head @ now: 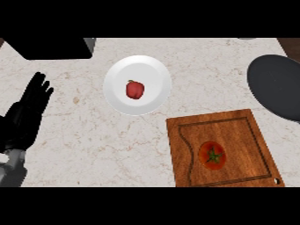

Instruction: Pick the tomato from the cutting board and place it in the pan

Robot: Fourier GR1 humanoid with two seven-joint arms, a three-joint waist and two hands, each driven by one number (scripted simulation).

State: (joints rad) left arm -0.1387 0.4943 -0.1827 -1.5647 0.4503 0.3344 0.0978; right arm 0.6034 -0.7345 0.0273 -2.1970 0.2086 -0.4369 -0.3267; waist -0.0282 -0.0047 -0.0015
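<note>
The tomato [212, 155] lies on the cutting board [243, 129], lower right, probably stem up. Your left hand [25, 115] rests open and empty at left. Bring the right hand, not in view, down around the tomato's sides.

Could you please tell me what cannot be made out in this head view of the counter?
- Right hand: it shows nowhere in the head view, so its state is unknown.
- Pan: its right side and most of its handle run past the view's right edge.
- Dark object, top left: cut off by the upper edge, so what it is cannot be told.
- Left hand: open at the left, its forearm cut off by the lower edge.
</note>
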